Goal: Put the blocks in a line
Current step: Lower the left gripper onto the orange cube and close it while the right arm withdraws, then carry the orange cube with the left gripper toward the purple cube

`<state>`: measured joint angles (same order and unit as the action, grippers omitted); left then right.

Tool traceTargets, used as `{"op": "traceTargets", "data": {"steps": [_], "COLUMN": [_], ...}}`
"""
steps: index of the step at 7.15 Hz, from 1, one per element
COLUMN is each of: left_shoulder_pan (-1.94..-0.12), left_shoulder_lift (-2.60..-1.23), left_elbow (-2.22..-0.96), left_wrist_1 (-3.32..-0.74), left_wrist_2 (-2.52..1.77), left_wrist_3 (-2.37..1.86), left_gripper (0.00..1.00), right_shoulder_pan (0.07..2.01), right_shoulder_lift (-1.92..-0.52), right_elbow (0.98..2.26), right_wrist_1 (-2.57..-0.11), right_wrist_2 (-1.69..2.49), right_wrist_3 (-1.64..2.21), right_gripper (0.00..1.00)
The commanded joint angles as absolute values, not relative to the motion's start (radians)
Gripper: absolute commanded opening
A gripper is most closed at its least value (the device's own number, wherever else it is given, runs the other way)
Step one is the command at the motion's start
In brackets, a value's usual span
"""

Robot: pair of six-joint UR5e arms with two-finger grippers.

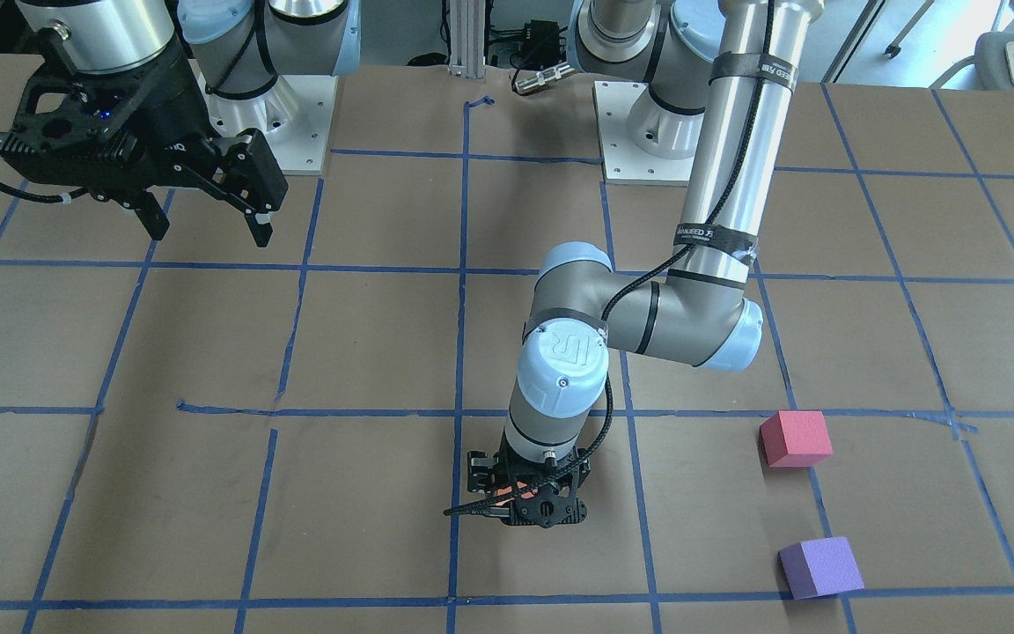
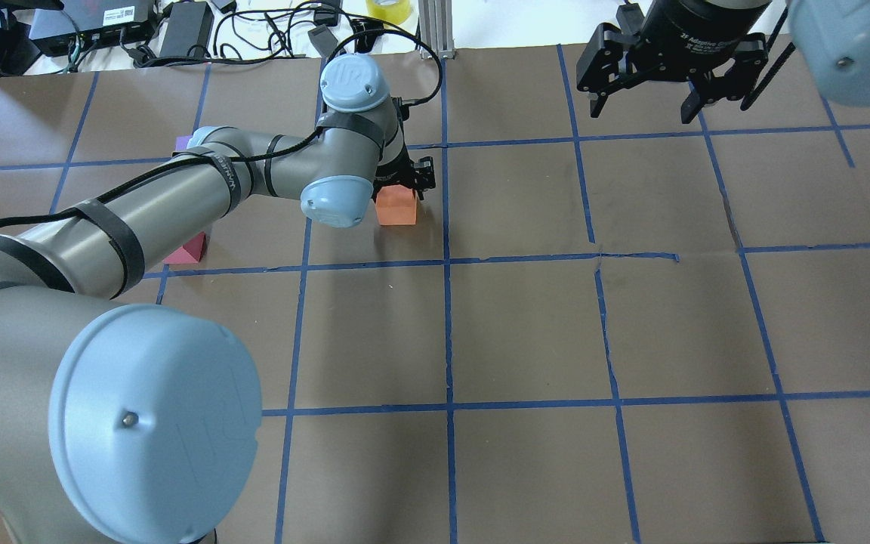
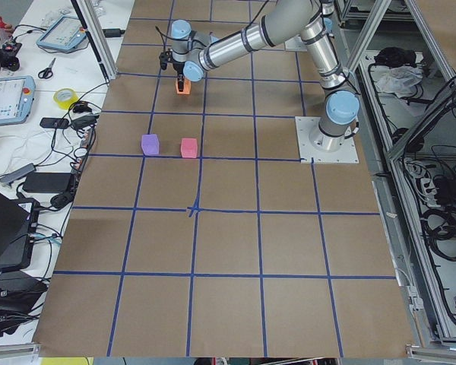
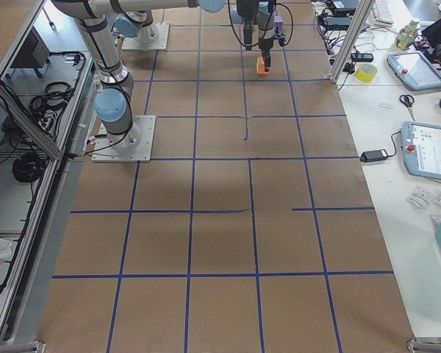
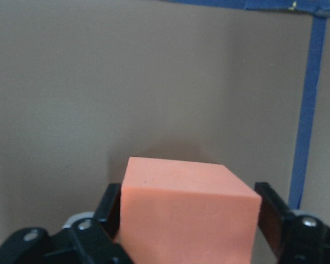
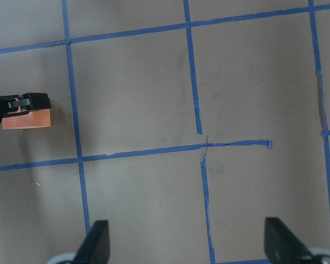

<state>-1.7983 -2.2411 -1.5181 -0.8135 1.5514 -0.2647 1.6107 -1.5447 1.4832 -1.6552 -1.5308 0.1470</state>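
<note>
My left gripper (image 1: 529, 495) is closing around the orange block (image 2: 396, 208), low, at or just above the brown table. The left wrist view shows the orange block (image 5: 187, 214) filling the space between the two black fingers (image 5: 111, 204). The pinkish-red block (image 1: 795, 438) and the purple block (image 1: 819, 568) sit apart on the table on my left side, well away from the orange one. In the overhead view my left arm partly hides the pinkish-red block (image 2: 187, 249) and the purple block (image 2: 182, 142). My right gripper (image 1: 208, 224) is open and empty, raised above the table on my right.
The table (image 2: 526, 340) is brown paper with a grid of blue tape lines. The arm bases (image 1: 278, 132) stand on white plates at the robot's edge. Cables and a tape roll (image 2: 388, 9) lie beyond the far edge.
</note>
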Motion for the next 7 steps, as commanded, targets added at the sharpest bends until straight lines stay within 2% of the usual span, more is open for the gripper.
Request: {"op": "traceTargets", "data": {"steps": [1, 4, 7], "left_shoulder_pan": [-1.799, -1.731, -1.532], "left_shoulder_lift": [-2.229, -2.154, -2.094], "left_elbow": [-1.511, -1.477, -1.492], "left_wrist_1": [-0.816, -0.951, -0.953], "left_wrist_2": [1.659, 1.684, 1.674], "left_wrist_3": [-0.216, -0.065, 0.027], "left_gripper": [0.13, 0.13, 0.13], "right_shoulder_pan": [1.611, 1.611, 1.611], "right_shoulder_lift": [-1.545, -1.545, -1.545], "right_elbow": [1.483, 1.488, 1.488], "right_wrist_1": [-1.655, -1.655, -1.655], "right_wrist_2": [-1.529, -1.528, -1.526], "right_wrist_3": [0.147, 0.147, 0.149], "right_gripper": [1.00, 1.00, 1.00]}}
